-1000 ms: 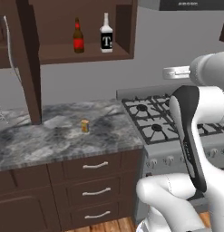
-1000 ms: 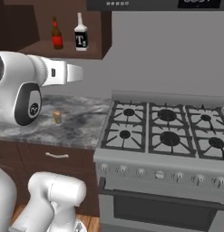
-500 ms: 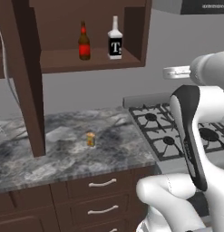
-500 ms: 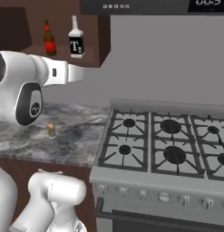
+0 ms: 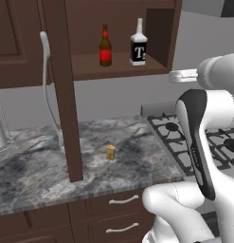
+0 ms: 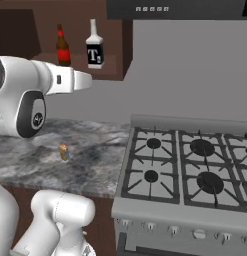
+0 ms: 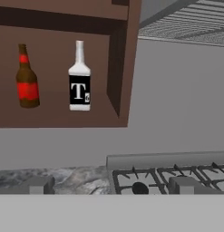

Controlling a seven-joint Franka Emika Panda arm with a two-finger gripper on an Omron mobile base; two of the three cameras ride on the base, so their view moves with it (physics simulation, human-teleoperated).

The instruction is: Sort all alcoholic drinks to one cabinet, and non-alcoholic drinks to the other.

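Bottles, brown [image 5: 105,46] and white [image 5: 138,43], stand upright, necks up.

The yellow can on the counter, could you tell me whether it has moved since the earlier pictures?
No. The yellow can sits at the same spot on the marble counter, right of the open cabinet door; only the camera shifted.

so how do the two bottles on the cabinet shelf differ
The brown bottle has a red label and red neck band; the white bottle has a black label with a white T. The brown bottle is slimmer and a bit shorter; the white bottle is broader, with squarer shoulders. In the hand view the brown bottle stands left, the white bottle nearer the cabinet side wall. Both stand upright, apart, on the same shelf.
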